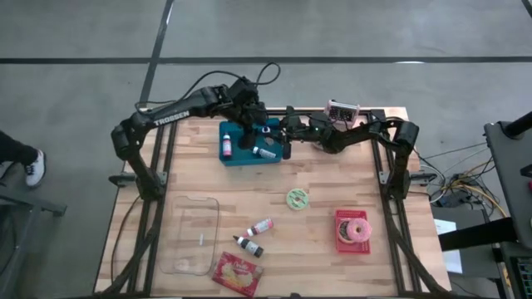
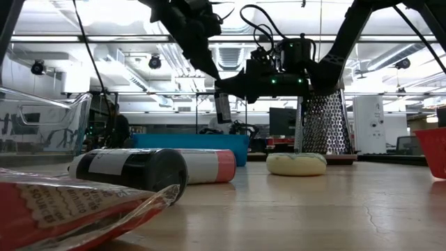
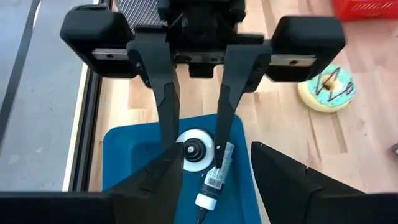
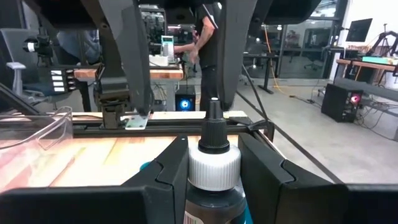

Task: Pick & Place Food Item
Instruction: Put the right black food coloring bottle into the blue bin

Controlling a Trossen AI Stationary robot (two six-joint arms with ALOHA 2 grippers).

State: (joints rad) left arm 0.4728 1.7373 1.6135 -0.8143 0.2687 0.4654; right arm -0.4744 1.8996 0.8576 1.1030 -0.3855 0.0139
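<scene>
Pale wood table, glossy blue plastic tray, clear plastic bin.

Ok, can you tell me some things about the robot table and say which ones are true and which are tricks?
1. The right gripper is shut on a small dark dropper bottle with a white collar. True.
2. The blue plastic tray is empty. False: a white-capped pink bottle and other small bottles lie in it.
3. The pink-frosted donut sits in a red square box. True.
4. The clear plastic container holds the green-iced donut. False: that donut lies on the bare wooden table.
5. The left gripper hangs over the blue tray. True.
</scene>
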